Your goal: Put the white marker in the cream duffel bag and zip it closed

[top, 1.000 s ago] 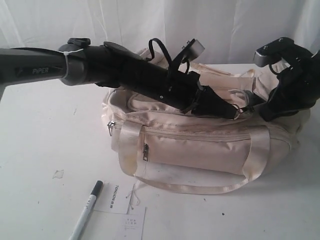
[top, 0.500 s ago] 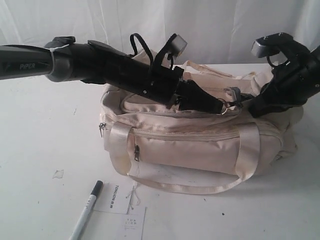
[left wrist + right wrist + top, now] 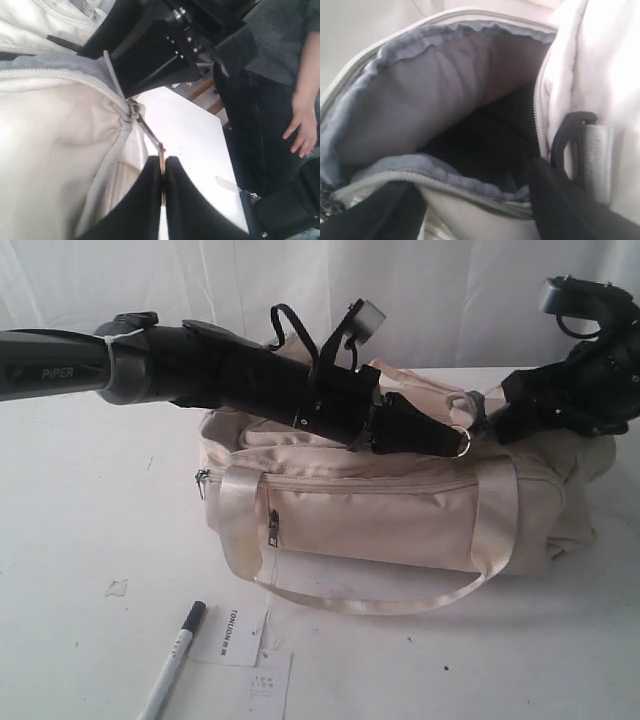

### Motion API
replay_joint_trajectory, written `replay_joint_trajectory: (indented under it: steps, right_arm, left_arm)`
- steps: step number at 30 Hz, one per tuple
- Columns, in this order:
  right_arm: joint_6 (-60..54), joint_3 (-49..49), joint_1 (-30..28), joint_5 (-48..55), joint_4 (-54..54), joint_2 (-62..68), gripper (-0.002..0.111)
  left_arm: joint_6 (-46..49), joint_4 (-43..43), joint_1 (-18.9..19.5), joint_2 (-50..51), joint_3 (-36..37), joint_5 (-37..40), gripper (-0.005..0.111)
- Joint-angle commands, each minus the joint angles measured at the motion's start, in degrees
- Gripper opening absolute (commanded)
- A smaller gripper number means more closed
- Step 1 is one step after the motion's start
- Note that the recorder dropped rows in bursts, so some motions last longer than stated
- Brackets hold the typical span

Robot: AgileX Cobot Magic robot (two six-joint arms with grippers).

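- The white marker [image 3: 172, 658] lies on the surface [image 3: 70, 540] at the near left, black cap pointing away, just beside the paper tags [image 3: 243, 638]. Its tail runs out of sight at the near edge, so I cannot tell how much surface is left under it.
- Behind it sits the cream duffel bag [image 3: 380, 525]. The right wrist view shows its mouth gaping, with dark lining inside.
- The left tool [image 3: 161, 169] reaches across the bag top and pinches the metal zip pull [image 3: 147, 132] toward the bag's right end, fingers tight together.
- The right tool [image 3: 470, 215] hovers at the mouth, jaws spread wide, gripping nothing.
- To my eye the bag is open and the marker not yet fetched. Next, the free tool must close on the bag's edge at the right end.
- Bare surface left of the bag gives room. The looping strap handles [image 3: 495, 530] look like snags.
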Motion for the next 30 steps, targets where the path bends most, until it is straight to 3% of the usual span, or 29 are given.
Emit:
replay_joint_trajectory:
  steps: [1, 6, 10, 16, 24, 30]
  right_arm:
    - [4.27, -4.04, -1.49, -0.72, -0.05, -0.44, 0.057]
    - [3.66, -6.88, -1.49, 5.47, 0.2, -0.44, 0.057]
    - [-2.83, -7.96, -1.49, 18.85, 0.09, -0.44, 0.057]
    - [-7.38, -7.96, -1.49, 18.9, -0.7, -0.85, 0.057]
    - [3.93, -7.99, -1.49, 16.45, -0.16, 1.76, 0.057]
    - [7.1, -7.99, -1.49, 16.59, 2.17, 5.33, 0.057]
  left_arm:
    - [3.36, 1.28, -1.33, -0.97, 0.64, 2.84, 0.0]
    - [4.27, 1.28, -2.21, -0.97, 0.64, -0.93, 0.0]
    - [4.27, 1.28, -2.21, -0.97, 0.64, -6.19, 0.0]
    - [4.27, 1.56, -2.21, -0.84, 0.64, -6.74, 0.0]
    - [1.24, 8.3, -2.21, 1.3, 0.42, 0.36, 0.0]
    - [1.63, 7.74, -2.21, 2.04, 0.42, -0.98, 0.0]
